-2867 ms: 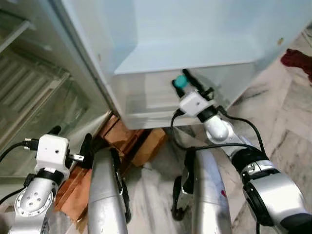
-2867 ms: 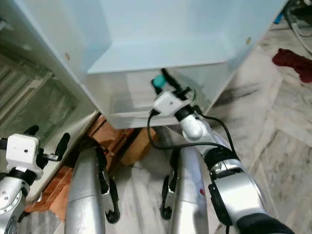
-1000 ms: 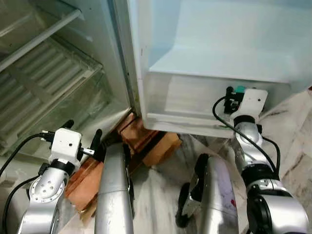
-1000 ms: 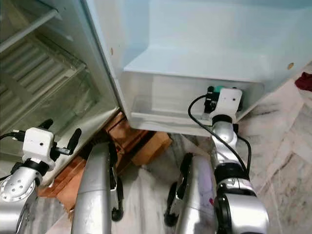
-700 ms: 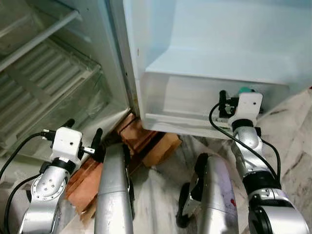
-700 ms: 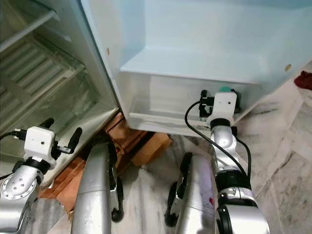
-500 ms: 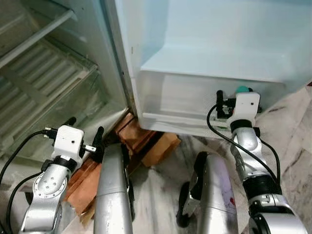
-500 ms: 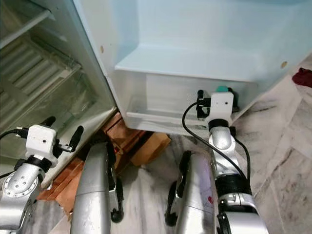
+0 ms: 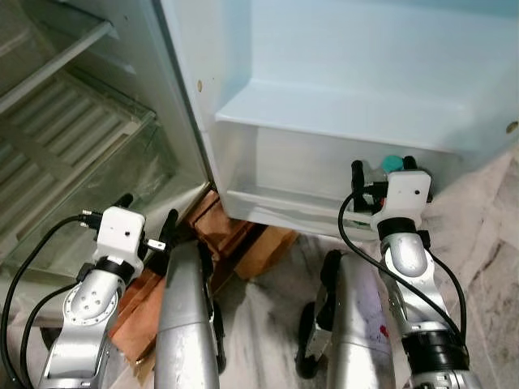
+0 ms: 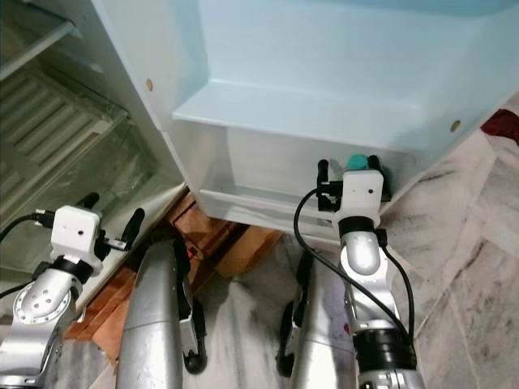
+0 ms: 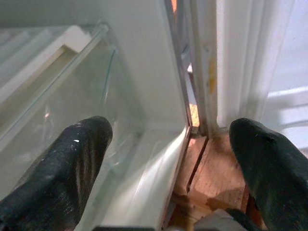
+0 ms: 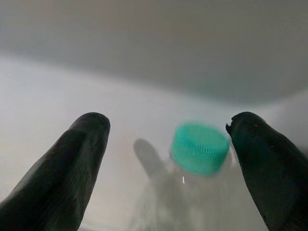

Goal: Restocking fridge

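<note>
A clear bottle with a teal cap (image 12: 200,147) stands in the lowest shelf of the open fridge door (image 9: 292,162). My right gripper (image 9: 383,168) is at that shelf, open, with one finger on each side of the cap and touching neither; the cap sits closer to one finger (image 12: 269,163). The teal cap (image 10: 356,160) peeks out above the white wrist camera. My left gripper (image 9: 147,212) is open and holds nothing, low by the bottom edge of the fridge body, pointing at the glass-fronted drawer (image 11: 72,110).
The fridge interior (image 9: 73,138) with ribbed shelves is at the left. Wooden blocks (image 9: 243,239) lie under the fridge, by my legs (image 9: 186,324). A marble floor (image 10: 462,243) spreads to the right, with a red cloth (image 10: 507,123) at its edge.
The camera has shifted, moving the door shelf across the picture. My right gripper, which earlier carried the teal-capped bottle, now stands open around it in the door shelf. The left arm has barely moved.
</note>
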Robot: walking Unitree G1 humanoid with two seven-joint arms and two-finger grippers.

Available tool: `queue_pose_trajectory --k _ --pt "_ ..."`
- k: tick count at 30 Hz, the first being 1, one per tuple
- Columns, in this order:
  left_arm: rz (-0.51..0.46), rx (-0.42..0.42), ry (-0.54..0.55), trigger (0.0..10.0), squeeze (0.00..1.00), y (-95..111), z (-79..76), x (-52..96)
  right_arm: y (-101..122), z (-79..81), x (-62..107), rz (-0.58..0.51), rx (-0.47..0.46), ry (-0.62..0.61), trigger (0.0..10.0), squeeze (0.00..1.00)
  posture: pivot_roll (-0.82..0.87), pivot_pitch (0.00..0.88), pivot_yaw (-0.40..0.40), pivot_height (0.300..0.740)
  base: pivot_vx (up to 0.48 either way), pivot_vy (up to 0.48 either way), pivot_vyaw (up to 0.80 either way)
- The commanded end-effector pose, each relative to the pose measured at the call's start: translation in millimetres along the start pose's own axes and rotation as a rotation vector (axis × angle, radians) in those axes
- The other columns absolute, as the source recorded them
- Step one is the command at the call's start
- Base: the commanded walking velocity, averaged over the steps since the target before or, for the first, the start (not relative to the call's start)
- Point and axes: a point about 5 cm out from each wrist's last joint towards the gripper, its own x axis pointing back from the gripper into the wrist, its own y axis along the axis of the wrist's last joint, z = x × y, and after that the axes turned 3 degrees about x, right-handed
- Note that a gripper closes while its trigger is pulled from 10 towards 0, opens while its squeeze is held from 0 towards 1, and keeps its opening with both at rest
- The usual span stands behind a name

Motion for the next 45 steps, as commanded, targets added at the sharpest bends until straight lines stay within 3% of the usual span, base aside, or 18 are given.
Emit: queue_pose_trajectory --k 1,2,3,4,9,11,12,13,15,16,22,27,32,37,45 --pt "0.019 0.002 -0.001 10.0 0.00 -5.1 -2.3 1.7 21.2 -5.4 -0.8 -0.116 -0.038 0.001 10.0 1.00 0.07 0.126 0.009 0.517 0.000 0.000 0.00" --pt "0.019 0.004 0.000 10.0 0.00 -5.3 -2.3 1.5 24.4 -1.7 -0.1 -0.129 -0.054 0.031 10.0 0.87 0.06 0.125 0.008 0.517 0.000 0.000 0.00" --pt "0.019 0.004 0.000 10.0 0.00 -5.5 -2.3 1.3 26.7 0.4 0.5 -0.136 -0.061 0.049 10.0 0.87 0.06 0.125 0.008 0.517 0.000 0.000 0.00" --pt "0.019 0.005 0.001 10.0 0.00 -5.8 -2.1 1.1 30.2 1.5 0.7 -0.153 -0.035 0.070 10.0 0.73 0.06 0.127 0.007 0.517 0.000 0.000 0.00" --pt "0.018 0.011 0.005 10.0 0.00 -6.8 -3.0 0.3 41.8 2.6 -0.4 -0.226 0.116 0.113 10.0 0.66 0.06 0.128 0.001 0.517 0.000 0.000 0.00" --pt "0.017 0.013 0.008 10.0 0.00 -6.8 -3.8 0.3 49.2 6.8 -2.3 -0.264 0.136 0.145 10.0 0.51 0.06 0.128 -0.001 0.517 0.000 0.000 0.00" --pt "0.017 0.013 0.008 10.0 0.00 -6.8 -3.9 0.3 50.3 7.5 -2.4 -0.270 0.139 0.151 10.0 0.51 0.06 0.128 -0.001 0.517 0.000 0.000 0.00" --pt "0.017 0.013 0.009 10.0 0.00 -6.8 -4.0 0.4 50.9 9.7 -2.2 -0.268 0.125 0.167 10.0 0.09 0.06 0.128 -0.002 0.517 0.000 0.000 0.00" --pt "0.017 0.014 0.010 10.0 0.00 -6.9 -4.3 0.5 51.2 12.0 -1.8 -0.263 0.107 0.183 10.0 0.09 0.06 0.128 -0.002 0.517 0.000 0.000 0.00" --pt "0.018 0.014 0.011 10.0 0.00 -7.2 -3.9 1.3 45.7 20.0 2.3 -0.213 0.040 0.258 10.0 0.00 0.06 0.128 -0.002 0.517 0.000 0.000 0.00" --pt "0.025 0.016 0.008 10.0 0.00 -8.2 -4.1 0.8 39.8 42.1 24.8 -0.142 -0.114 0.563 10.0 0.00 0.05 0.127 0.004 0.517 0.000 0.000 0.00" --pt "0.034 0.023 0.011 10.0 0.00 -11.1 -4.7 -1.7 46.2 42.4 43.3 -0.154 -0.137 0.691 10.0 0.00 0.02 0.111 0.004 0.517 0.000 0.000 0.00" --pt "0.056 0.018 0.079 10.0 0.00 -13.2 -3.0 -6.6 37.8 36.6 51.7 -0.120 -0.096 0.641 10.0 0.00 0.02 0.073 -0.006 0.517 0.000 0.000 0.00" --pt "0.052 0.036 0.080 10.0 0.00 -14.5 -4.6 -11.3 25.9 30.6 50.1 -0.050 -0.104 0.416 10.0 0.00 0.01 0.045 -0.015 0.517 0.000 0.000 0.00" --pt "0.059 0.043 0.081 10.0 0.00 -19.3 -9.2 -11.7 27.5 36.7 62.0 -0.050 -0.149 0.411 10.0 0.00 0.00 0.012 -0.010 0.536 0.000 0.000 0.00"
